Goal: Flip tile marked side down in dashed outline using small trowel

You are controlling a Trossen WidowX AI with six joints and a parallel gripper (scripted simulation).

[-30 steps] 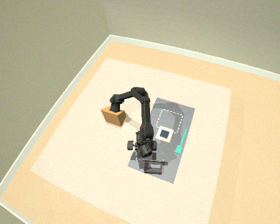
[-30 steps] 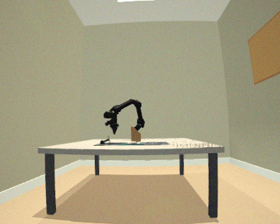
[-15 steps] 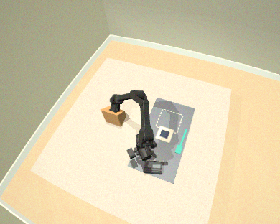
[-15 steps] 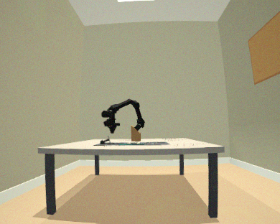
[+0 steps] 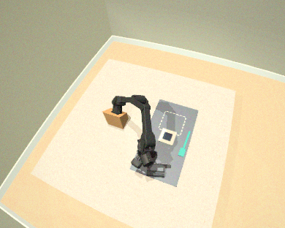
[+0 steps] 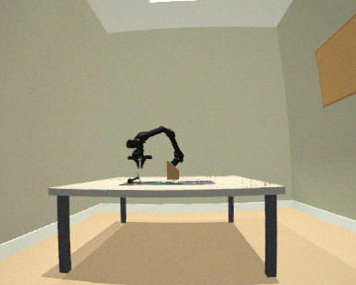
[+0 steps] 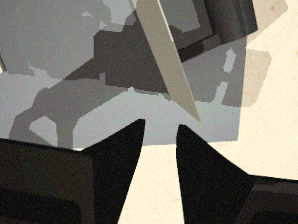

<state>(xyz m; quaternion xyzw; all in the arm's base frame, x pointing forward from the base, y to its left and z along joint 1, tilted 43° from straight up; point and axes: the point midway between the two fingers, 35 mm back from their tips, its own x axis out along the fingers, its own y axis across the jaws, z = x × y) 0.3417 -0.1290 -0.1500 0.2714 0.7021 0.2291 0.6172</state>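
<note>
The tile lies flat, pale with its dark square mark facing up. It meets the near side of the dashed outline on the grey mat. A teal spatula lies on the mat to the tile's right, blade toward the camera. My gripper points down above the mat's near end, close above the trowel, away from the tile. Its fingers are a little apart and hold nothing. In the top view its fingertips cannot be made out.
The dark-handled trowel is at the mat's near end. A thin pale blade-like piece rises close beside my fingers. The arm's orange wedge base stands left of the mat in the top view.
</note>
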